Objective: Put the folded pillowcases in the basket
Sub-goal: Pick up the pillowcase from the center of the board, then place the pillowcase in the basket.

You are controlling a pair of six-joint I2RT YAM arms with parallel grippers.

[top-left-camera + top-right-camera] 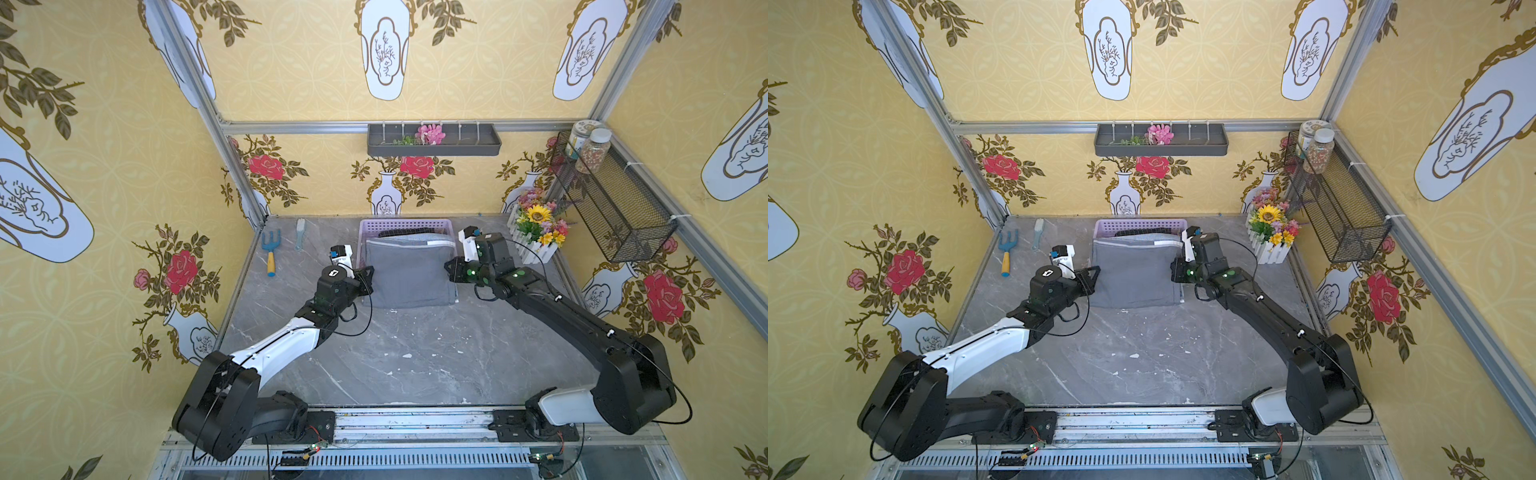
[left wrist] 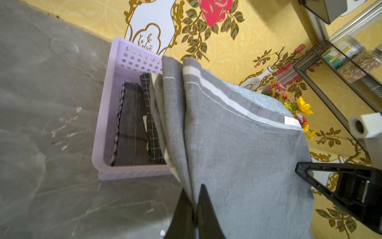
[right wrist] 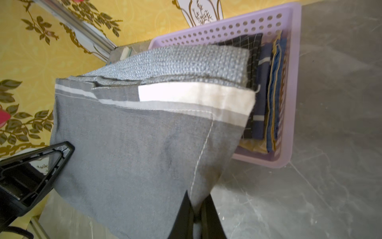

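Right hand [image 3: 197,199] pinches grey pillowcase [image 3: 132,149] overlapping lilac basket [image 3: 290,82].

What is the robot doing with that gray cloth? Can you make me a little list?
pillowcase: gray, folded, held up at both sides; far end over the basket, near end sticking out in front
basket: lilac, with holes; holds other folded cloths
left gripper: shut on one side edge of the pillowcase
right gripper: shut on the opposite edge
job: not finished yet
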